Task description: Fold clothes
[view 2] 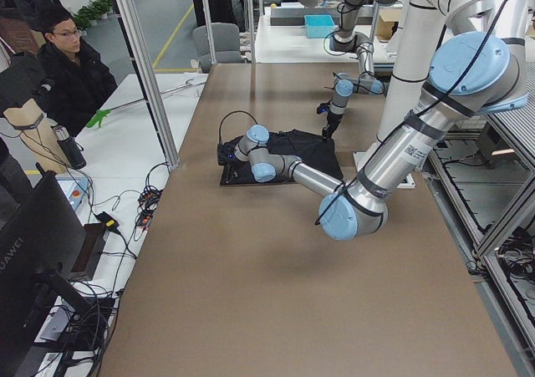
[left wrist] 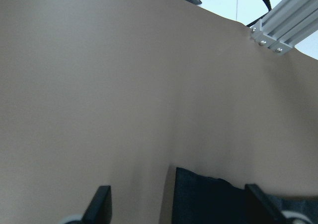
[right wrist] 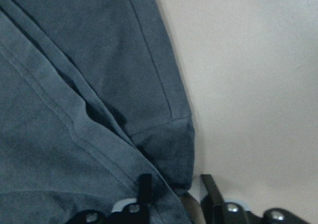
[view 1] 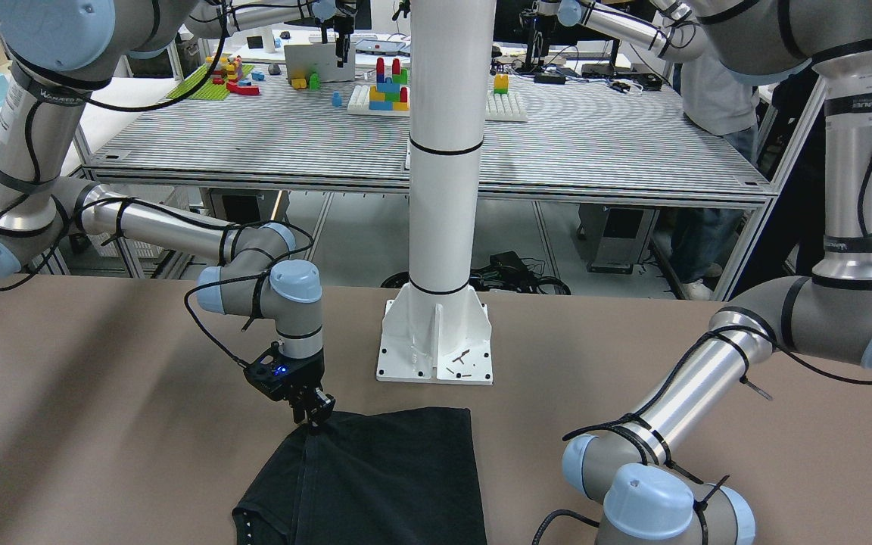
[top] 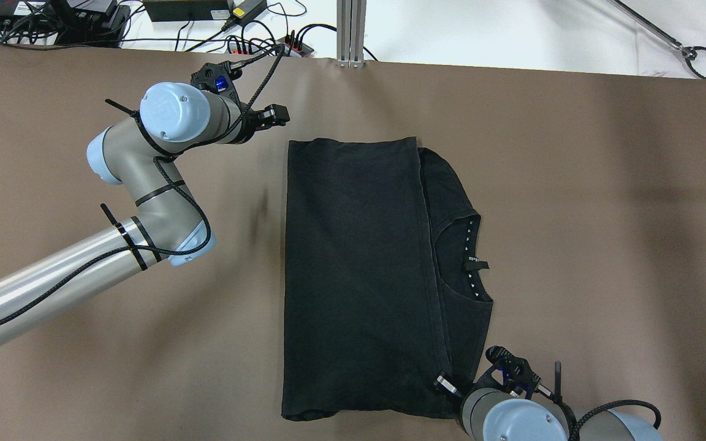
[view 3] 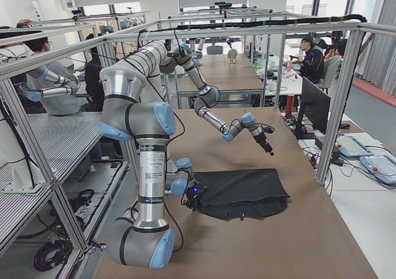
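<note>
A black T-shirt [top: 359, 275] lies flat mid-table, its body folded over toward the collar [top: 469, 257]; it also shows in the front view [view 1: 390, 477]. My left gripper [top: 276, 115] hovers beside the shirt's far left corner, apart from it. In the left wrist view its fingers [left wrist: 102, 204] stand wide apart and empty, with the shirt corner [left wrist: 213, 199] below. My right gripper [top: 447, 384] is low at the shirt's near right corner, also seen in the front view [view 1: 315, 415]. In the right wrist view its fingers [right wrist: 144, 184] stand a narrow gap apart, astride the fabric's edge [right wrist: 174, 154].
The robot's white pillar base [view 1: 436, 341] stands on the table just behind the shirt. An aluminium post [top: 352, 30] and cables [top: 206, 12] sit at the table's far edge. An operator [view 2: 67, 68] sits off the far side. Bare brown tabletop [top: 604, 214] surrounds the shirt.
</note>
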{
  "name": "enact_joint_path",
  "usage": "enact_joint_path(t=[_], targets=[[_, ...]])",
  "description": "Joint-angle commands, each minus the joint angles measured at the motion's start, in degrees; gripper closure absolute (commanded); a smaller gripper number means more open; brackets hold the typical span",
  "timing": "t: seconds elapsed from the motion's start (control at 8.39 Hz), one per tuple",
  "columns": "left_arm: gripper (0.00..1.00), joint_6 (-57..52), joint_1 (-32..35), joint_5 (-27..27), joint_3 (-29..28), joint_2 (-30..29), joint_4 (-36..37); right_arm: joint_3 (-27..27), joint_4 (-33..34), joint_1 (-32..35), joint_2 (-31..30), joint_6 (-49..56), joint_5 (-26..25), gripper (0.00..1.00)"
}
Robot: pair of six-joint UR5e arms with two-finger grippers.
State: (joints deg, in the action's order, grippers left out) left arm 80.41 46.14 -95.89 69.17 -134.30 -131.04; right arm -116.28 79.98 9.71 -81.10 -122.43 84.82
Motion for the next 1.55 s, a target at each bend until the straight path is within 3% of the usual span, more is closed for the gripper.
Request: enact_joint_path(t=[0.0, 0.6, 0.72, 1.07, 1.31, 1.43], targets=[[0.06, 0.18, 0.0, 0.09, 0.09, 0.0, 0.0, -0.09, -0.08, -0.31, 0.59, 0.09, -0.27, 1.0], [0.06, 3.06, -0.26, -0.09, 0.87, 0.35, 0.0, -6.67, 2.71, -0.31, -0.03, 0.7, 0.35, 1.0], [0.06, 6.39, -0.7, -0.35, 4.45, 3.22, 0.0, -7.46, 3.34, -0.66, -0.11, 0.7, 0.44, 1.0], [0.06, 14.58, -8.5, 0.18, 29.18, 23.3, -0.09, -7.82, 3.26, -2.42, 0.06, 0.52, 0.35, 1.0], [0.06, 22.03, -16.91, 7.42, 40.29, 34.23, -0.09, -7.82, 3.17, -3.56, 0.59, 0.17, 0.0, 1.0], [0.06, 25.81, -22.88, 13.21, 41.91, 36.8, -0.09, -8.17, 3.17, -3.47, 0.59, 0.17, 0.0, 1.0]])
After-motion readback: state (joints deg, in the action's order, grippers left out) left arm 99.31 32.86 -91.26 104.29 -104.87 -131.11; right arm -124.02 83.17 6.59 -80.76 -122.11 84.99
